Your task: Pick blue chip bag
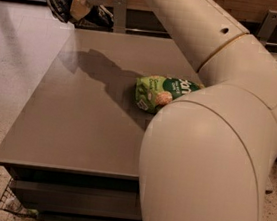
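— Grey tabletop [76, 125] fills the single camera view, speckled floor [15, 47] to the left, dark cabinetry behind. What's on it?

— An orange, now hidden behind the arm, and the green snack bag [163, 91], lying flat near the middle and partly hidden by the arm [213, 157]. Neither is the target.

— Gripper?

— Gripper [82, 10] is at top left, above the table's far-left corner, with the arm stretched out to it.

— Target?

— Blue chip bag [56, 0] is at the gripper, dark crumpled foil sticking out on both sides of it. It's clear of the surface, and a shadow [98, 65] falls on the tabletop below and to the right.

— Pincer state?

— Clamped on the bag, going by how the foil hangs from it with nothing underneath. I can't judge how deep the pinch is, since the foil hides the contact.

— Step?

— Lift phase, I'd say: grasp made, bag airborne. The pick looks close to done.

— Next move?

— Hold the clamp force and raise or retract smoothly. Crumpled foil is slick and light, so a jerk could slip it out. Keep the sweep away from the green bag.
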You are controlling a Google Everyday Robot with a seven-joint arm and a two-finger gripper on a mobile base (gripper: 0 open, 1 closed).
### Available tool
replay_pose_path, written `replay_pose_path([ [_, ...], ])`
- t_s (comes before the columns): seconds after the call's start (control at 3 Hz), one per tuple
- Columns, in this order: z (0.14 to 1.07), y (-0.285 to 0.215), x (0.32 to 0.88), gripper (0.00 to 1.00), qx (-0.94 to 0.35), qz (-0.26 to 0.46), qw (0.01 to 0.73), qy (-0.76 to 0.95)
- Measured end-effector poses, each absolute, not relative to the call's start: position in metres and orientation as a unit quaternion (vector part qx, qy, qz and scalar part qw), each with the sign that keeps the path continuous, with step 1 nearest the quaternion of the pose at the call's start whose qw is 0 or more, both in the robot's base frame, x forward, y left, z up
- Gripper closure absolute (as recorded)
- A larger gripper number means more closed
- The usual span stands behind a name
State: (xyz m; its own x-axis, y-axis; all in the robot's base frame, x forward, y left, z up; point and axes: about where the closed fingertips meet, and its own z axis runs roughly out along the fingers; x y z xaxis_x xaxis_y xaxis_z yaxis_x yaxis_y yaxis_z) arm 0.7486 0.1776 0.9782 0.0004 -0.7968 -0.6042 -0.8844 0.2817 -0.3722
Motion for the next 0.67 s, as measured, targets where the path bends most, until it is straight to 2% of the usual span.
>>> replay_pose_path([
  [0.67,1.038,0.154,0.724,1.00,-0.576,0.011,0.418,0.702],
])
